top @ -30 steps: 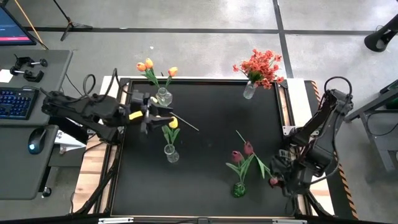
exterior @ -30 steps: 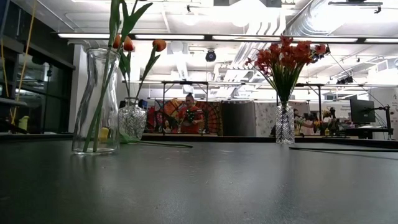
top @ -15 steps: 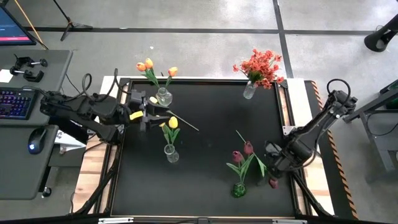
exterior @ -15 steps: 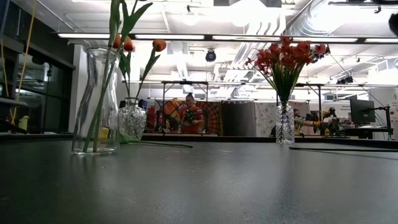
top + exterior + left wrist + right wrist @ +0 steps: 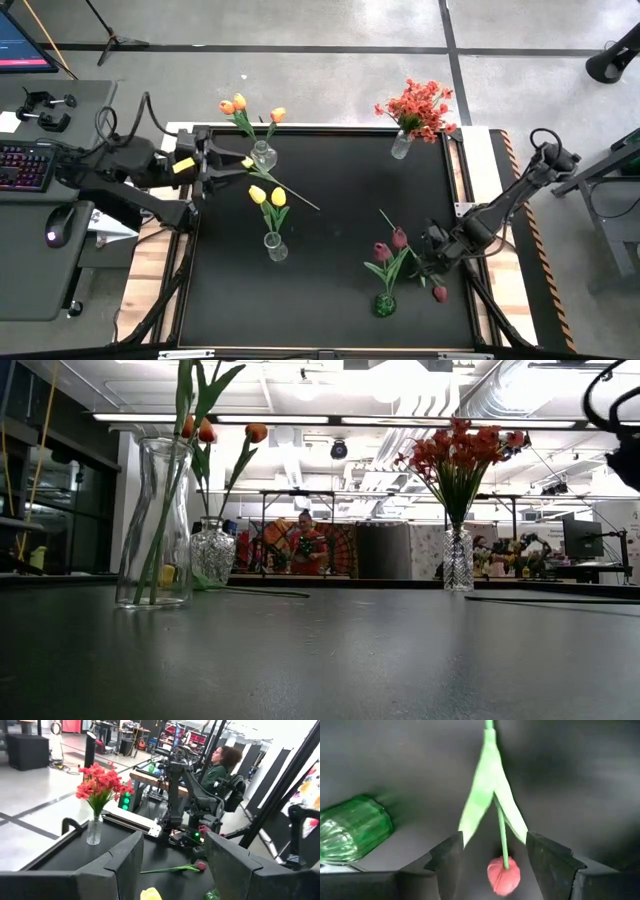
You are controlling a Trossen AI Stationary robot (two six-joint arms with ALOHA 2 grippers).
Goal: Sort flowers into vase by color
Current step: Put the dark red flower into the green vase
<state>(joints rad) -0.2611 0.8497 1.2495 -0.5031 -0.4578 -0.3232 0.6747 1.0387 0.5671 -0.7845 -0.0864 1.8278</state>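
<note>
Near the green vase point(image 5: 385, 305), the right tool point(image 5: 432, 265) has swung in, open astride a pink tulip point(image 5: 503, 874).

The high view looks straight down from well above, taking in the whole black counter point(image 5: 330, 230) and both arms; the low view sits at counter height, looking level across it into the room, with a clear vase point(image 5: 155, 525) close on its left. The left wrist view faces across the counter toward the right arm point(image 5: 187, 795) and the room behind, sharing the red-orange blossom spray point(image 5: 100, 782) with the high and low views; the right wrist view looks closely down on a dark pink tulip point(image 5: 503, 875) lying beside a green vase point(image 5: 350, 835), a spot the high view also covers.
</note>
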